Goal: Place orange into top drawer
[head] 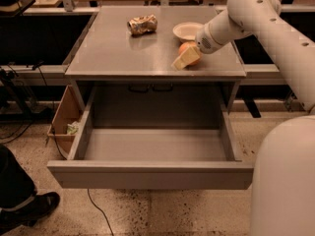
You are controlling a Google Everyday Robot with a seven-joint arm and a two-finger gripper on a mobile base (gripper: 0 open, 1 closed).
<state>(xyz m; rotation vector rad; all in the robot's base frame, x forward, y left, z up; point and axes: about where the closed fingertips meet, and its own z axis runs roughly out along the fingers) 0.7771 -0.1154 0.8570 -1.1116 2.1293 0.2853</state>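
My arm (256, 18) is in shot, coming in from 2 o'clock and bending down to the near right part of the bench (123, 53). From that I judge I am at the pick-up step: the orange is not yet lifted and nothing has gone into the drawer.

The top drawer (147, 175) stands pulled out at 6 o'clock of the bench, front panel toward me. Its floor is bare as far as I can see, so there is room anywhere inside. A cardboard box (61, 114) sits on the floor at 9 o'clock of the drawer, tucked beside the bench leg, with something pale and crumpled in it that I cannot identify.

On the bench top, the cream bowl (186, 32) lies at 2 o'clock and looks empty. The dented can (142, 24) lies on its side at 12 o'clock, well apart from the rest.

The orange (187, 46) rests on the bench at 4 o'clock, just beside the bowl on its near side. The gripper (186, 58) is right at the fruit, its pale tip lying across the front of it. Whether it has closed on the orange I cannot tell.

For the next move I would want a confirmed hold, then a lift clear of the bench edge, a carry toward 6 o'clock, and a low release over the drawer floor, since a round fruit will roll.
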